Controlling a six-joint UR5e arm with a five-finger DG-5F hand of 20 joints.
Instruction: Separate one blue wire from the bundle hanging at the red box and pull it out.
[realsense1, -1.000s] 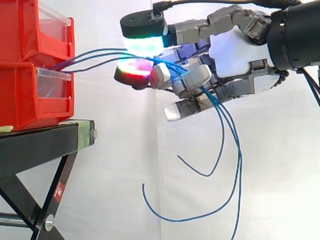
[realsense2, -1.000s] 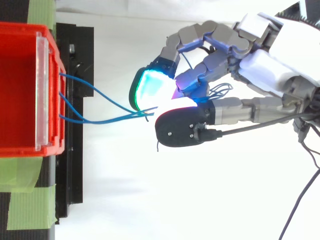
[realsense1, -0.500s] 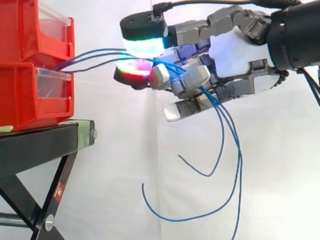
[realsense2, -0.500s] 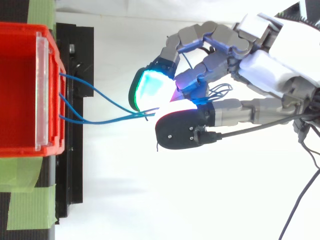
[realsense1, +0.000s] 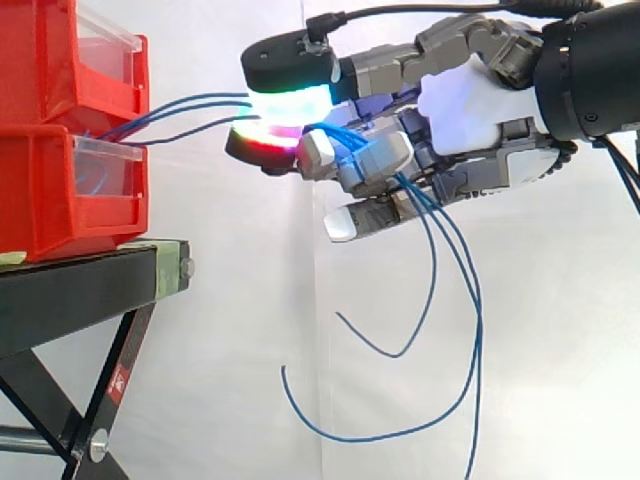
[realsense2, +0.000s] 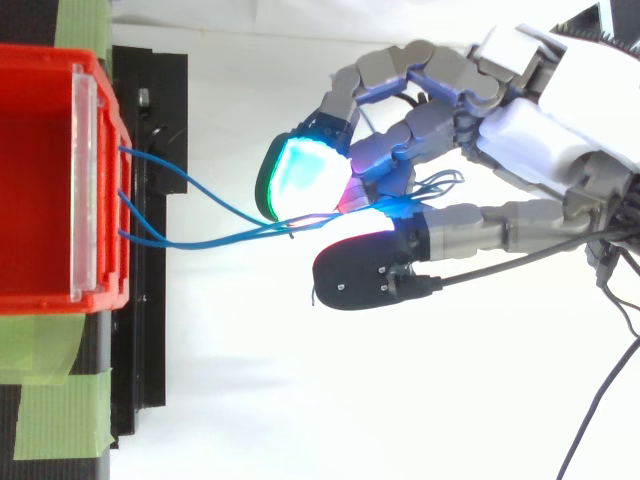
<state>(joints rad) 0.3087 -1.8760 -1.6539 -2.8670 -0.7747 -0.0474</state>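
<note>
Side view: hand (realsense1: 460, 105) pinches blue wires (realsense1: 195, 99); red sticker (realsense1: 117, 383) on stand (realsense1: 70, 295) unreadable.

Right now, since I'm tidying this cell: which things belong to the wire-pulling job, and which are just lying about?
Job: blue wires; hand, curled round them; red box they hang from.
Lying about: black stand; green tape; white curtain.

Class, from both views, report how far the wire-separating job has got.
Done: the robot hand is at the thin blue wires. In hand: its fingers curl round several together. Left: single out one and pull it free; all run into the red plastic bin.
</note>
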